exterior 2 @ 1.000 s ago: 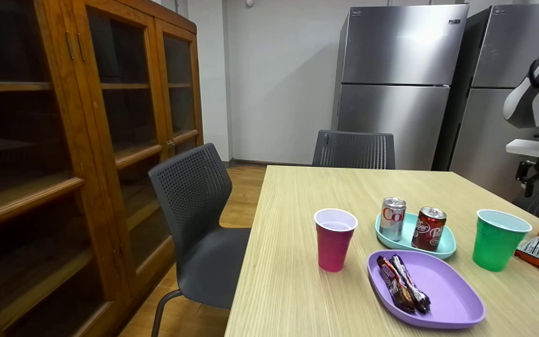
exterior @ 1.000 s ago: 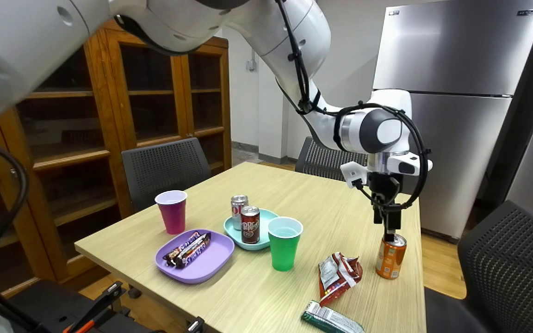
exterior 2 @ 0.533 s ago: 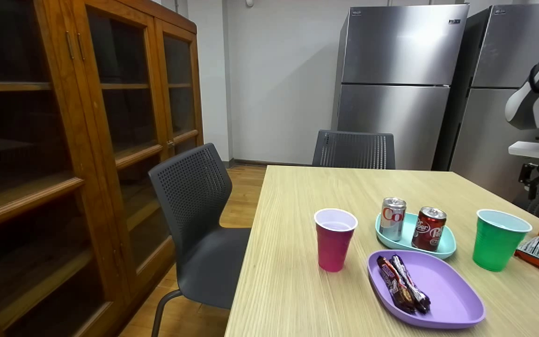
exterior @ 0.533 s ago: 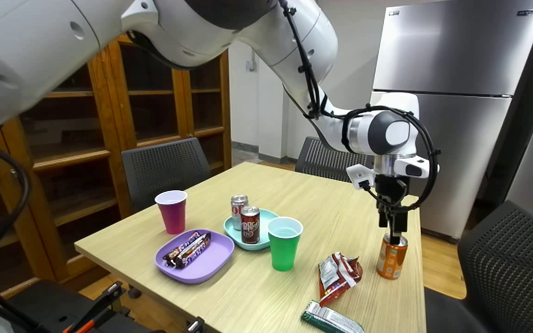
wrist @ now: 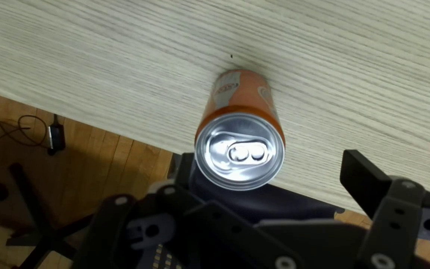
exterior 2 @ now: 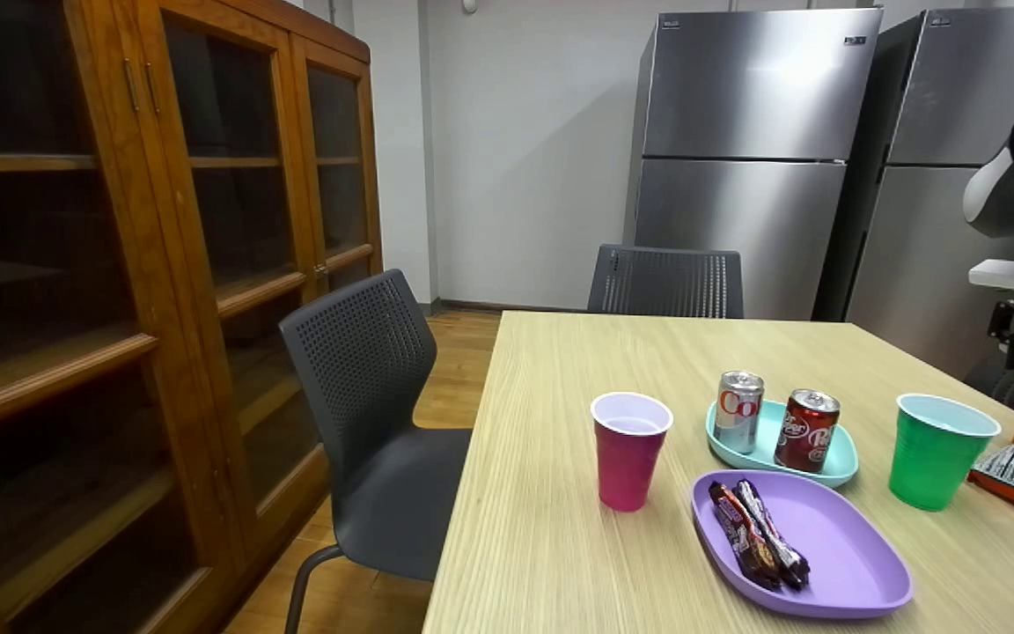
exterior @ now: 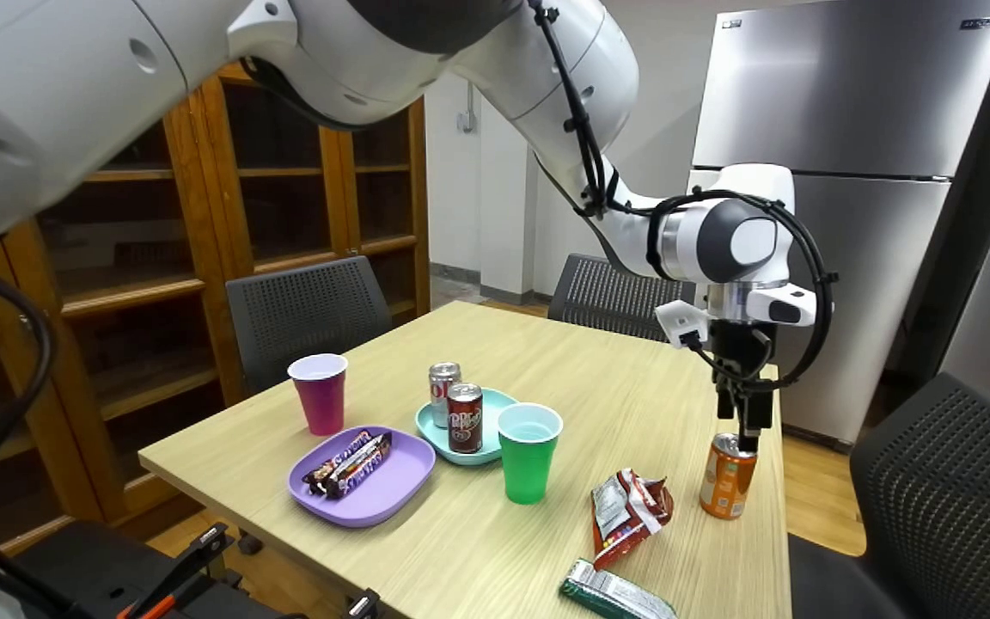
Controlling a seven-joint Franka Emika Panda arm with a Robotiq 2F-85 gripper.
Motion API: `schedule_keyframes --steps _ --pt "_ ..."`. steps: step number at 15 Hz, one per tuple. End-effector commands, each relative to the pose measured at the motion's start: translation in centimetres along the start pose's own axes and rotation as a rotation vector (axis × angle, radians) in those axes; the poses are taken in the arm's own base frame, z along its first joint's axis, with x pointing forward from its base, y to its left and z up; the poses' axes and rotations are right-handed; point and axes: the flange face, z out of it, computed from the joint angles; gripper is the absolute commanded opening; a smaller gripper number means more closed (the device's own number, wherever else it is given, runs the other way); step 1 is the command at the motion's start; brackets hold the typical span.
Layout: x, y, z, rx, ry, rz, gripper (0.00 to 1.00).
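In an exterior view the arm (exterior: 546,94) stretches from the upper left and bends straight down at the right. Its pincer (wrist: 268,163), jaws well apart, hangs at the top of the orange can (exterior: 727,483), upright near the right edge of the tabletop (exterior: 615,404); contact is hard to judge. Since a second ago, the pincer has shifted rightward in that view.

Three cans (exterior: 727,486) — two cups (exterior: 528,466) — two plates (exterior: 388,492).
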Motion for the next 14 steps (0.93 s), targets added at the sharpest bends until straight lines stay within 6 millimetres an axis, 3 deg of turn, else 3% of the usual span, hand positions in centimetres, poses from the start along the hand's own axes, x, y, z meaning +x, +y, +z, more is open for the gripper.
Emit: schedule_keyframes --steps 1,8,9,14 --pt "0.3 0.4 -0.9 -0.01 -0.014 -0.009 1.0" --pt "-0.2 0.5 -0.9 -0.014 -0.008 -0.023 1.0" --pt "0.1 0.1 0.1 -0.004 -0.001 -0.004 1.0" --pt "0.1 0.1 0.1 -0.004 -0.001 -0.005 1.0"
